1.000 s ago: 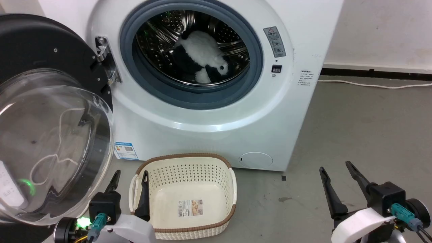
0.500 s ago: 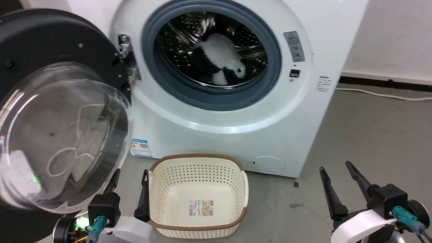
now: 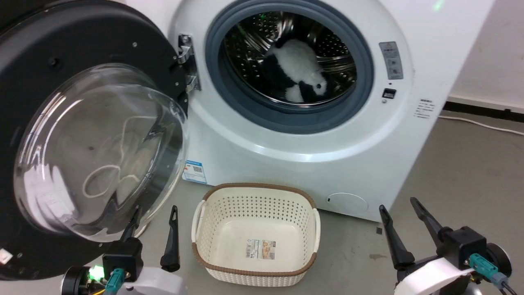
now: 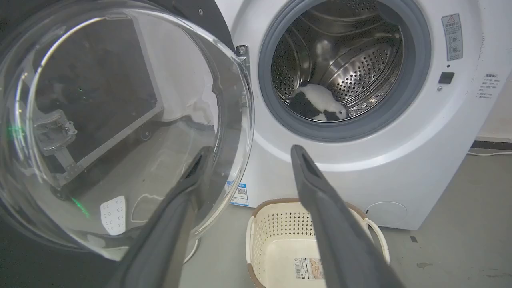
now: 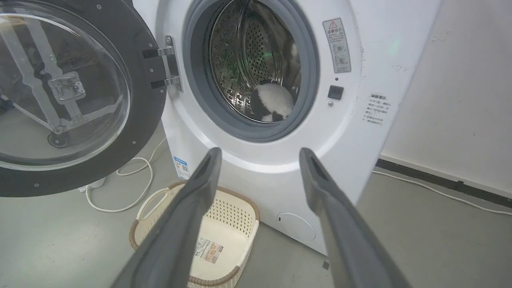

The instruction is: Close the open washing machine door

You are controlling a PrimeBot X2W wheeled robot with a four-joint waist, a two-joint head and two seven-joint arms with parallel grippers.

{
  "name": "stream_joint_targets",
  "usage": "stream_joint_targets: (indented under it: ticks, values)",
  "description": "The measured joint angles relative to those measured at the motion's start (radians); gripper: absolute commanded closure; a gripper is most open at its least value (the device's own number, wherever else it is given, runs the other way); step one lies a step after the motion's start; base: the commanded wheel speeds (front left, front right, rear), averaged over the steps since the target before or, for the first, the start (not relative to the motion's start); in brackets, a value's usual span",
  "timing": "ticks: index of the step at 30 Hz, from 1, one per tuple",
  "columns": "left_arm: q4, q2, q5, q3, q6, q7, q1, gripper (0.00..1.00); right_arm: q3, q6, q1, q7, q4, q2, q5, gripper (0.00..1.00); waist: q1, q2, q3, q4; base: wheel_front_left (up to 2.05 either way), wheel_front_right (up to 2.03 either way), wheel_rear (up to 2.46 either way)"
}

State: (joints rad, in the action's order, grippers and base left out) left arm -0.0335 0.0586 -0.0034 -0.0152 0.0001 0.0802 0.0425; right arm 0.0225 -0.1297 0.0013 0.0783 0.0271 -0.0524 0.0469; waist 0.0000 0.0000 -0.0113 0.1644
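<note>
The large round black-framed washing machine door (image 3: 98, 151) with bulging clear glass stands swung wide open at nine o'clock of the big white front-loading washing machine (image 3: 327, 164). The left tool (image 3: 155, 209), fingers wide and empty, sits at six o'clock of the glass; the right tool (image 3: 397, 203), equally wide and empty, at the machine's five o'clock.

Before me lies a grey stained floor (image 3: 470, 164); to my right a pale wall (image 5: 460, 80) meets it at a dark skirting (image 5: 440, 180).
</note>
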Motion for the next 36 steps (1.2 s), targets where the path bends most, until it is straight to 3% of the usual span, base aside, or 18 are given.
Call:
stream_joint_targets:
  ticks: [36]
  values:
    - [-0.023, 0.001, -0.026, 0.014, 0.015, 0.077, 0.049, 0.0, 0.068, 0.0, -0.01, 0.08, 0.049, 0.0, 0.031, 0.0, 0.0, 0.0, -0.01, 0.15, 0.0, 0.0, 0.0]
